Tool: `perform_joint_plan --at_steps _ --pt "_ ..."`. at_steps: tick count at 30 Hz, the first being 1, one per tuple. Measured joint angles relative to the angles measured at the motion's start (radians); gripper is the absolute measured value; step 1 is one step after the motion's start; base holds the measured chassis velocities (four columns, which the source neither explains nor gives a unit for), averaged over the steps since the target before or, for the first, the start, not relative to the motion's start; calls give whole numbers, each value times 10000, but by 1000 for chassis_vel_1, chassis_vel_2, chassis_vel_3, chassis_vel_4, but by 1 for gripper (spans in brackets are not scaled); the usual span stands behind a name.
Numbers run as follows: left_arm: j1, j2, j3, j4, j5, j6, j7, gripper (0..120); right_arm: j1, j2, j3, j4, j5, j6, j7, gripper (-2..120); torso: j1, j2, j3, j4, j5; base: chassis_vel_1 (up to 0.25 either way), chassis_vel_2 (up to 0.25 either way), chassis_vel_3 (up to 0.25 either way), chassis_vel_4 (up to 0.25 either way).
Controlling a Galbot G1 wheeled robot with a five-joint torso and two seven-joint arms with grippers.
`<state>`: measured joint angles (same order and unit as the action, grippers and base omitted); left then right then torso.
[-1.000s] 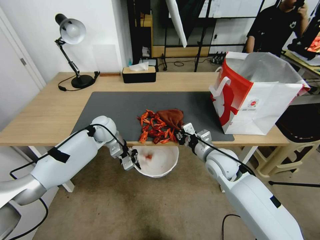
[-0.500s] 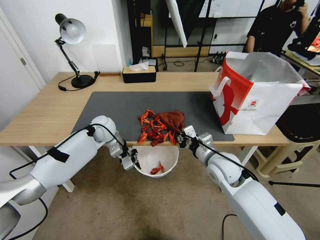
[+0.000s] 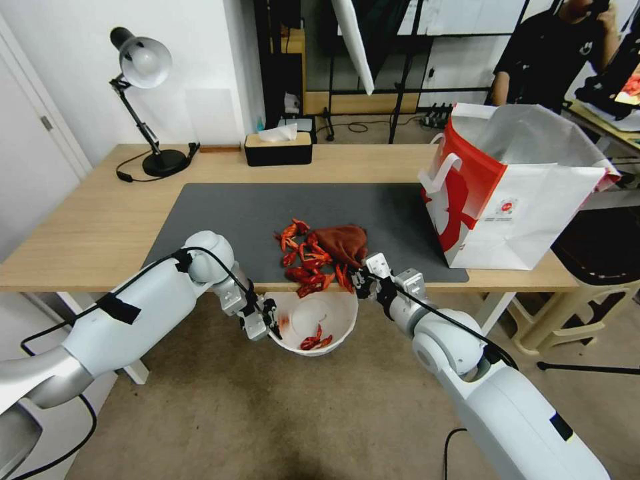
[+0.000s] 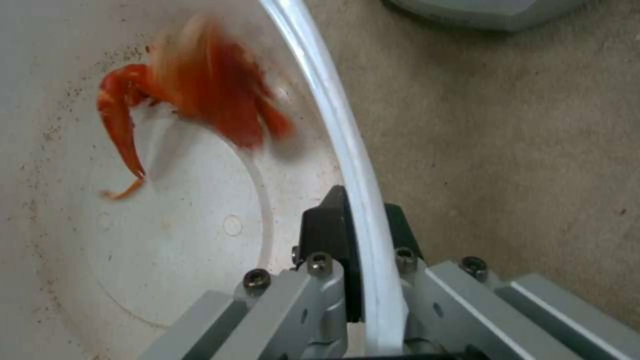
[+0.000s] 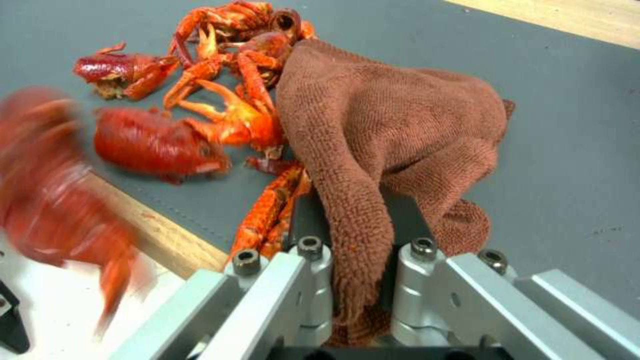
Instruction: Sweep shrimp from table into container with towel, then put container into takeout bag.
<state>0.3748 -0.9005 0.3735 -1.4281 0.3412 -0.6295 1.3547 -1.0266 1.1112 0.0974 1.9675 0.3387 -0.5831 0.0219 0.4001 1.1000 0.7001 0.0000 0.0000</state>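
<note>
A pile of red-orange shrimp [image 3: 307, 257] [image 5: 200, 115] lies on the dark mat at the table's [image 3: 87, 227] front edge. Behind them bunches the rust-red towel [image 3: 343, 241] [image 5: 400, 130], and my right gripper [image 3: 360, 280] [image 5: 353, 225] is shut on its near end. Below the edge my left gripper [image 3: 270, 320] [image 4: 363, 225] is shut on the rim of the white container [image 3: 333, 313] [image 4: 200, 225]. A few shrimp [image 3: 313, 341] [image 4: 200, 105] lie inside it, and one blurred piece [image 5: 60, 200] is falling past the edge. The takeout bag [image 3: 520, 200] stands open at the right.
A black tissue box [image 3: 278, 148] and a desk lamp [image 3: 143, 80] stand at the table's back. Bare floor lies under the container. A beige stool [image 3: 587, 293] stands to the right, beyond the bag.
My right gripper has drawn the towel toward the table's front edge. More shrimp have dropped from the edge into the container, which my left gripper holds in the same place.
</note>
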Motion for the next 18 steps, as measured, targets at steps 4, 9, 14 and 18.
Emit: perform_joint_plan --at_steps 4,9,14,18 --pt "-13 -9 16 19 -4 1 2 0 -47 18 -18 73 -29 -20 6 4 0 0 0 0 -1 0 0 0 0" --pt "-39 -38 45 65 -9 1 2 0 -91 30 -29 135 -60 -35 12 4 0 0 0 1 0 0 0 0 0" --pt "-72 -55 75 84 -12 6 17 0 -198 32 -41 283 -117 -35 9 4 0 0 -1 0 0 0 0 0 0" --pt "-106 -52 93 84 -18 71 76 0 -294 64 -43 348 -203 -32 -11 4 -1 0 0 0 0 0 0 0 0"
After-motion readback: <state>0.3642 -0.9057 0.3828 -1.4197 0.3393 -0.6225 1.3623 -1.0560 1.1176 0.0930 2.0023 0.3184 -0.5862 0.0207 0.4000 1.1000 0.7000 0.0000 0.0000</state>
